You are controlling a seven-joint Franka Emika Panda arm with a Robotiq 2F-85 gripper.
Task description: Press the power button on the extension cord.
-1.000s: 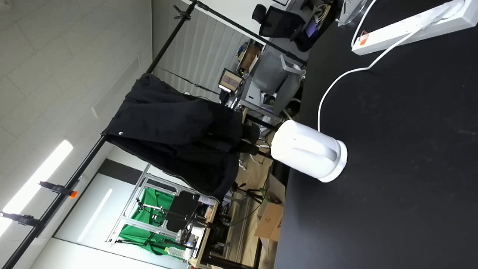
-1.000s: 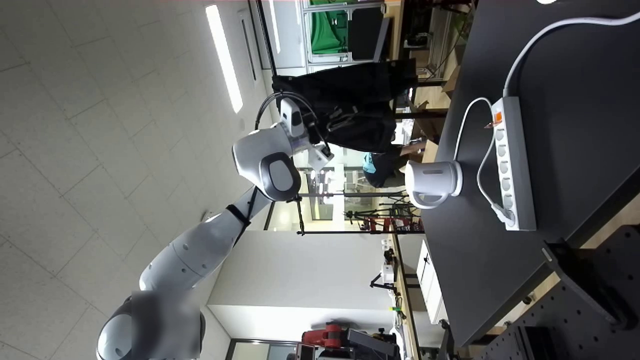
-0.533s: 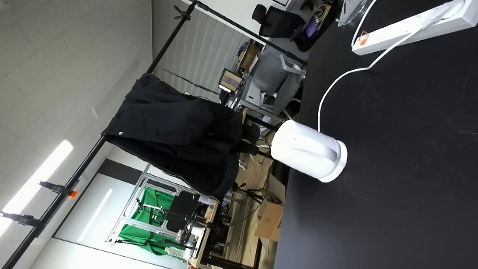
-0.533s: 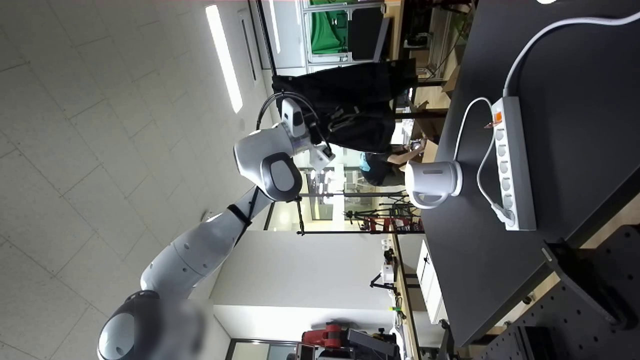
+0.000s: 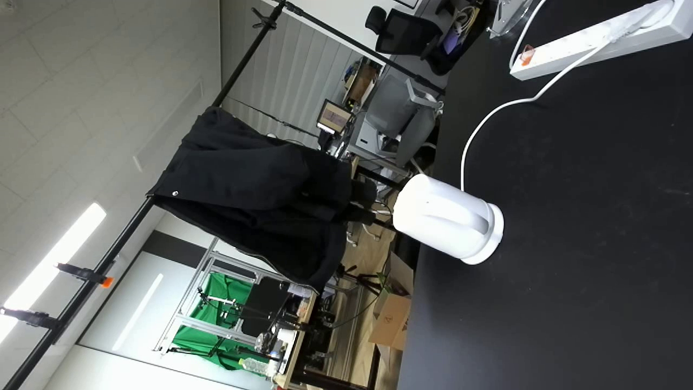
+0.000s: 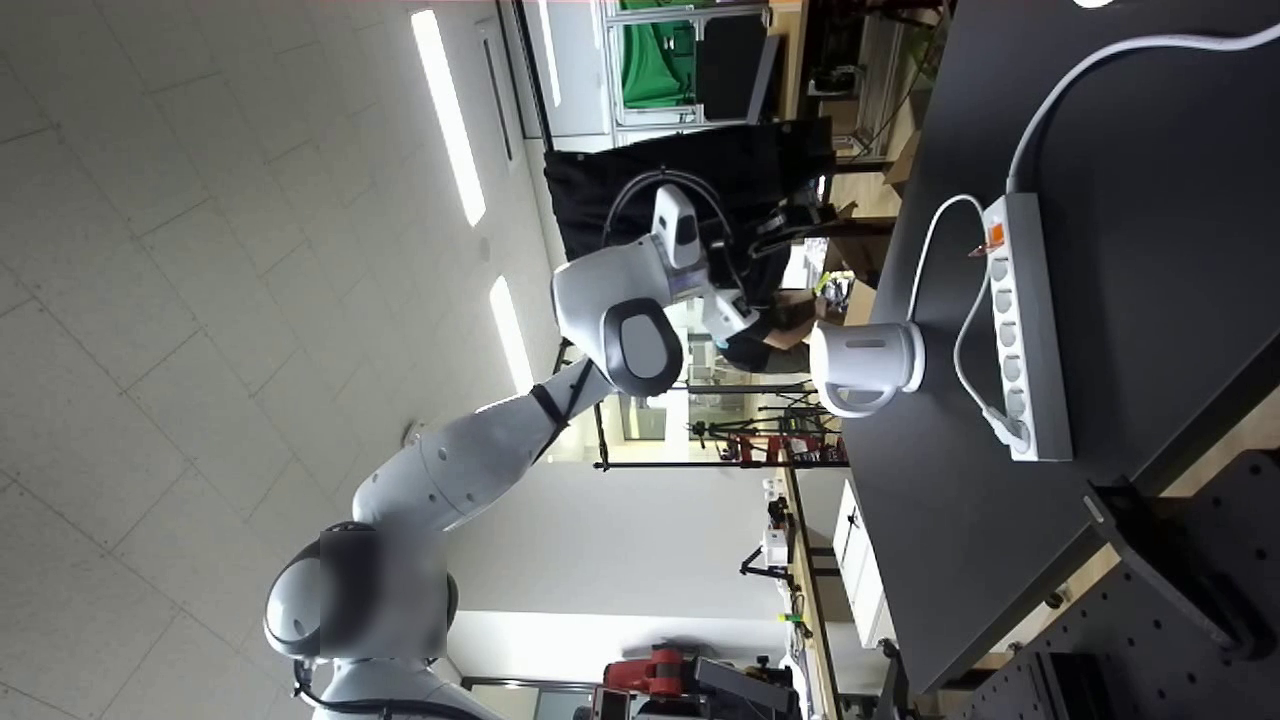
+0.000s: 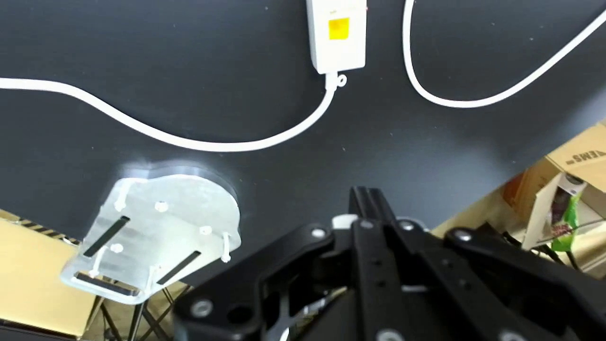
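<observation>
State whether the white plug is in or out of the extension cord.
In: in an exterior view, the white plug sits in the socket face of the extension cord, at the end away from the orange power button.

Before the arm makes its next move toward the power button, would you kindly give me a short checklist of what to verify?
1. Power button in sight: ok, it shows on the extension cord in all three views.
2. Gripper shut for pressing: ok, its jaws look closed together.
3. Gripper lined up over the button: not ok, the wrist view shows the button well away from the gripper's tip.
4. White kettle off the button: ok, its body stands apart from the bar.
5. Plug off the button: ok, it sits at the bar's opposite end.
6. Button on or off: cannot tell, no marking is readable.
</observation>
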